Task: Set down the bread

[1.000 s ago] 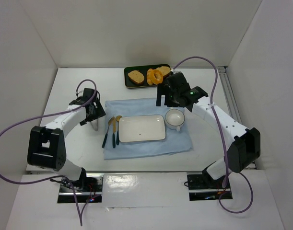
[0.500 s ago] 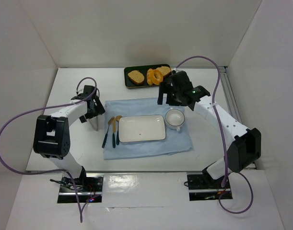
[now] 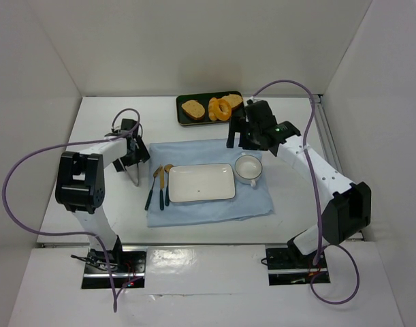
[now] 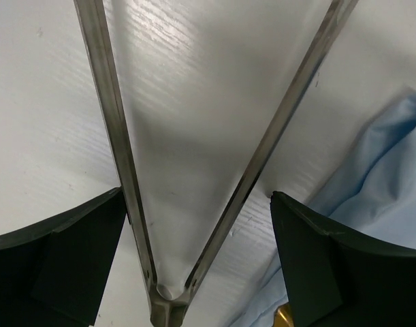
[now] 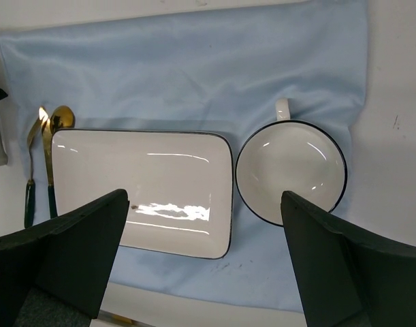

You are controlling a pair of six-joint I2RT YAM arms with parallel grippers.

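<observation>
The bread is a glossy orange ring lying in the dark tray at the back of the table. My right gripper hovers just in front of the tray, between it and the cup. It is open and empty, and the bread is out of its wrist view. My left gripper is open at the cloth's left edge. Its fingers straddle the hinge end of the metal tongs, which lie flat on the table.
Two brown toast slices flank the bread in the tray. A blue cloth carries a white rectangular plate, a white cup to the plate's right and gold-and-teal cutlery to its left. White walls enclose the table.
My left arm has swung its elbow toward the back and its gripper has shifted slightly back over the tongs. My right gripper has edged a little toward the back right.
</observation>
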